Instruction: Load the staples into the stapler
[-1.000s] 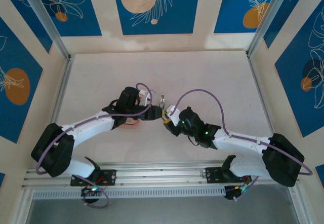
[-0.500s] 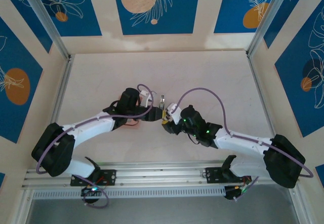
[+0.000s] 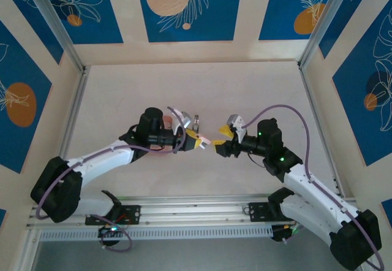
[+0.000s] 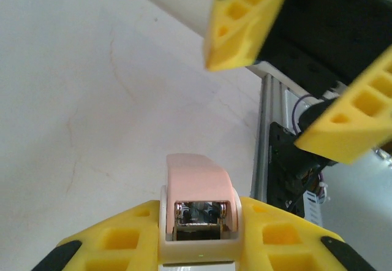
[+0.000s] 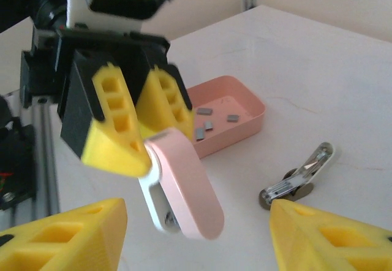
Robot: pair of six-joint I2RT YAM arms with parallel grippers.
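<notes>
The left gripper was clamped on a pink-and-white piece. The right gripper faced it from 3 o'clock in the top view, jaws apart and holding nothing. In the right wrist view, at 1 o'clock of the piece, the salmon-pink tray contained several loose staples. At 3 o'clock a grey metal hinged piece lay on the table, outside the tray.

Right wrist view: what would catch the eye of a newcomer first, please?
First comes the left tool at centre left, shut on a pink stapler that it holds above the table, its end pointing toward the camera. Behind it sits a pink tray with a few small grey staples inside. At the right, a grey metal hinged piece lies on the tabletop.
</notes>
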